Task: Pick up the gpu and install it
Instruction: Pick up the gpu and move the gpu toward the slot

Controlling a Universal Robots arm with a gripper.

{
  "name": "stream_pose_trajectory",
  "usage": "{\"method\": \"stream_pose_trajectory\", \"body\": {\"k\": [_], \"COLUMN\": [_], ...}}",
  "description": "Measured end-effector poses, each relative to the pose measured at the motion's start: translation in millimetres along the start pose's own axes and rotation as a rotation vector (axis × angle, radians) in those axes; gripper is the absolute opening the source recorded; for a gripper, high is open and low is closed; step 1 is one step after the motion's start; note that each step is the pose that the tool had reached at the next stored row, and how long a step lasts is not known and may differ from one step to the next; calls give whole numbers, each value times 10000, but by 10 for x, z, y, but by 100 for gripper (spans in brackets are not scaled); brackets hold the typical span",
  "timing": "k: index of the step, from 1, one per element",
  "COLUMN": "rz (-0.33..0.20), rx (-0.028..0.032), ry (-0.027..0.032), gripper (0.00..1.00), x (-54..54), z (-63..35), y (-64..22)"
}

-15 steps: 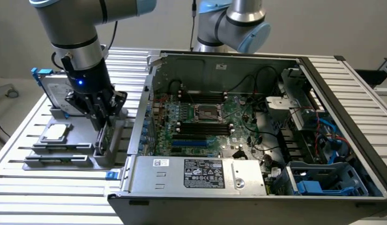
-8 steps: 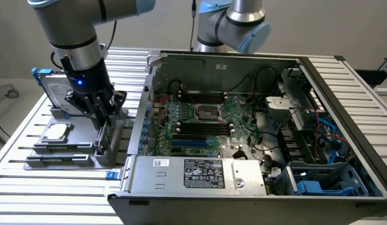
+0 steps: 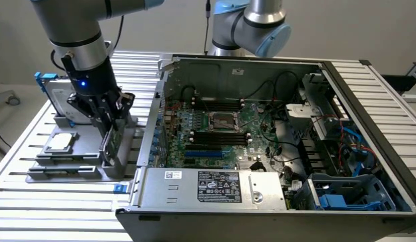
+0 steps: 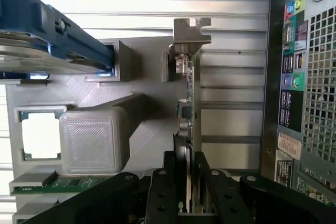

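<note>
— Gpu [image 3: 111,144] [image 4: 190,93]: where does it sit?
— Toward the exterior view's left, standing on edge at the gray holder [image 3: 80,169] on the slatted table [image 3: 33,201]. Its metal bracket [image 4: 190,32] is against one of the holder's posts. Whether it rests in its slot or hangs just above it, I cannot tell.
— And the end effector [image 3: 111,132]?
— Directly above the card, pointing down, with its fingers [image 4: 180,163] narrowed onto it, one on each face.
— Sweep from the exterior view's left for me.
— Far left, a silver hard drive [image 3: 57,93] in a blue frame stands in the holder. Nearer, a processor chip [image 3: 60,142] lies flat in a square recess. Then comes the gripped card. Just right of the holder is the open computer case [image 3: 262,68], with its motherboard [image 3: 208,131] exposed and the power supply [image 3: 215,187] along its near edge.
</note>
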State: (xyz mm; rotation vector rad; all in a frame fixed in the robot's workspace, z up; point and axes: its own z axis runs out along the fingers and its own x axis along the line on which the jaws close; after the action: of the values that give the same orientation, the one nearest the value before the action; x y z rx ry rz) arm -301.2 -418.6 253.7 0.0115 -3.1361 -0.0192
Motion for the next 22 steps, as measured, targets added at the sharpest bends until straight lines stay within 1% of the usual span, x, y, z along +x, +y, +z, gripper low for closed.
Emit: {"method": "stream_pose_trajectory", "body": {"k": [2,7,11,13,16,22], "rz": [-1,-1,-1,-1,-2,-2], "rx": [-47,-144,-200,-217,-233,-245], "ry": [8,26,35,35,36,35], "gripper": [27,27,27,27,27,27], "x": [1,5,7,7,8,9], "z": [-37,-134,-234,-303,-432,-703], "y": [0,1,1,1,0,-1]}}
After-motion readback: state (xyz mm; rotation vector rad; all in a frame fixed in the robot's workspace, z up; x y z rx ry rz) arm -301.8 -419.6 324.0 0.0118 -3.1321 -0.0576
